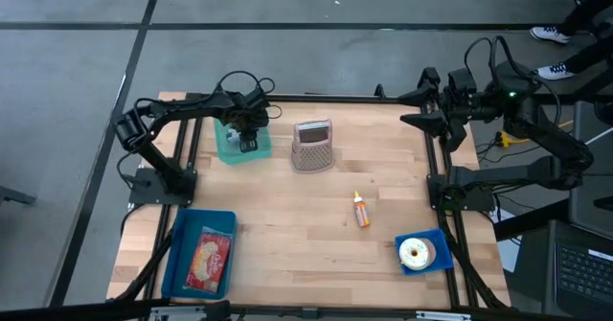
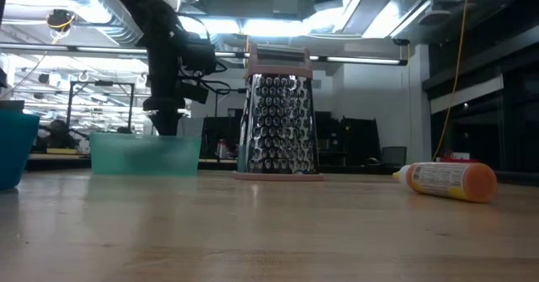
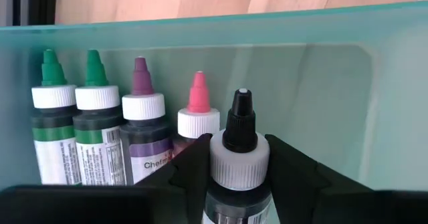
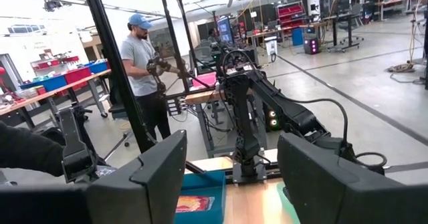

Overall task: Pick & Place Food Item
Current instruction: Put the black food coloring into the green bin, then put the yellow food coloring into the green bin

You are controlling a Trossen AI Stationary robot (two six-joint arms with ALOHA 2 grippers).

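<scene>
A teal bin (image 1: 230, 150) stands at the table's far left, its frosted wall (image 3: 321, 83) filling the left wrist view. Inside it, several small dye bottles lie on their sides in a row: green (image 3: 53, 110), purple (image 3: 142, 117) and pink (image 3: 198, 120). My left gripper (image 3: 239, 177) reaches down into the bin and is shut on a black-tipped bottle (image 3: 239, 127). In the low view the bin (image 2: 145, 154) hides the fingertips. My right gripper (image 4: 231, 177) hangs open, high above the table's far right corner (image 1: 414, 110), with nothing between its fingers. My left gripper pinches the black-tipped bottle between its two fingers, one on each side of the white cap (image 3: 221, 164) just under the black nozzle. The fingers come steeply from above, pointing down into the bin. The bottle is on its side; what its base rests on is hidden.
A metal box grater (image 1: 312, 145) stands right of the bin. An orange-capped bottle (image 1: 361, 210) lies on its side mid-table. A blue tray (image 1: 176, 263) with a red packet sits at the near left. A blue dish (image 1: 436, 260) with a ring-shaped pastry sits at the near right.
</scene>
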